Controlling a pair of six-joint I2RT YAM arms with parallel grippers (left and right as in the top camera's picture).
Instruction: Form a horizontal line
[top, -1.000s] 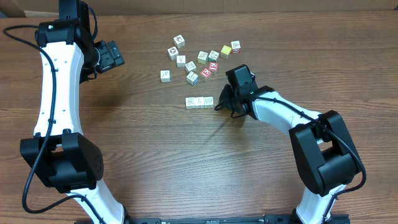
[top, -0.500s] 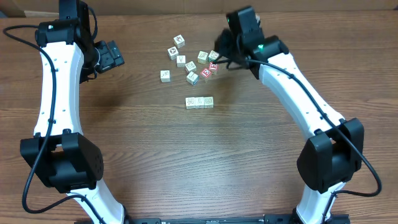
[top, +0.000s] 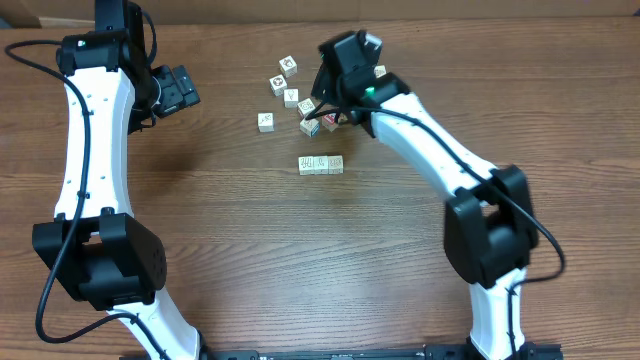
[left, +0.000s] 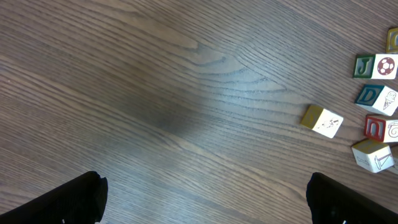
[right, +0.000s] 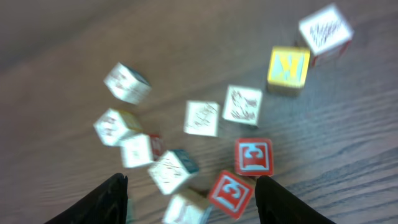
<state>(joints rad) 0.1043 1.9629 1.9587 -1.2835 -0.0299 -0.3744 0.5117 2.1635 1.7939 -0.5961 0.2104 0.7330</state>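
The horizontal line (top: 320, 164) is a short row of three pale cubes touching side by side, lying by itself in the middle of the table. My right gripper (top: 322, 112) hovers behind it over the scattered cubes (top: 308, 108). In the right wrist view that gripper (right: 189, 186) is open, and a red-faced cube (right: 230, 194) and a cream cube (right: 173, 171) lie loose on the wood between the fingers, blurred. My left gripper (top: 178, 90) stays far left, and in the left wrist view it (left: 202, 186) is open over bare wood.
More loose cubes lie behind the row: a yellow one (right: 288, 68), a second red one (right: 254, 155) and several cream ones (top: 278, 86). The left wrist view catches a few of them at its right edge (left: 321, 121). My right arm (top: 430, 150) crosses the table's right half.
My right arm has swung from beside the row up and left to the scattered cubes, and its jaws have widened. The row and the left arm have not moved.
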